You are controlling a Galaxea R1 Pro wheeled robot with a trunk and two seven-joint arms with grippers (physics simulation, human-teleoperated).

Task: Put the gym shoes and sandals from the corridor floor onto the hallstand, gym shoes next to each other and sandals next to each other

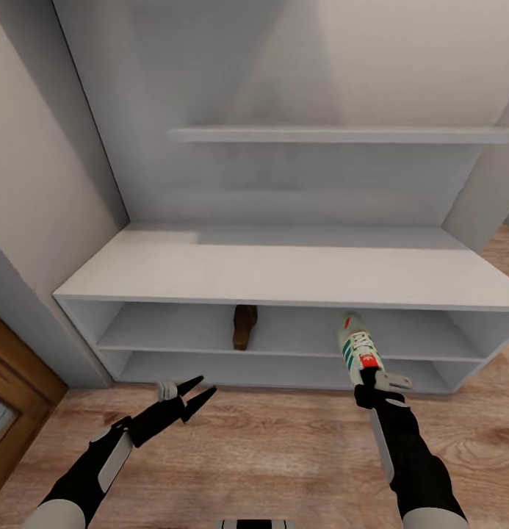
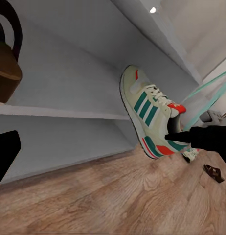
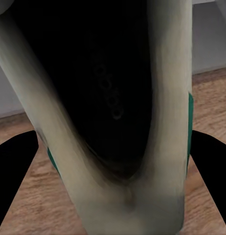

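Sneaker (image 1: 358,351) hangs gripped at its heel in the right hand (image 1: 377,388), toe aimed at the rack (image 1: 269,275) shelf just ahead. Left hand (image 1: 186,397) gapes, holding nothing; 1 sandal (image 1: 244,326) sits shelved.

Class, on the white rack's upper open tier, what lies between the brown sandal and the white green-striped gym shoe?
Nothing: in the head view, bare white shelf separates the brown sandal from the gym shoe.

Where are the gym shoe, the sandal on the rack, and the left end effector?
gym shoe (image 2: 148,113): left wrist view, on its green side stripes.
sandal (image 1: 244,327): head view, on its brown body, on the upper shelf tier.
left end effector (image 1: 197,391): head view, between its spread fingertips.
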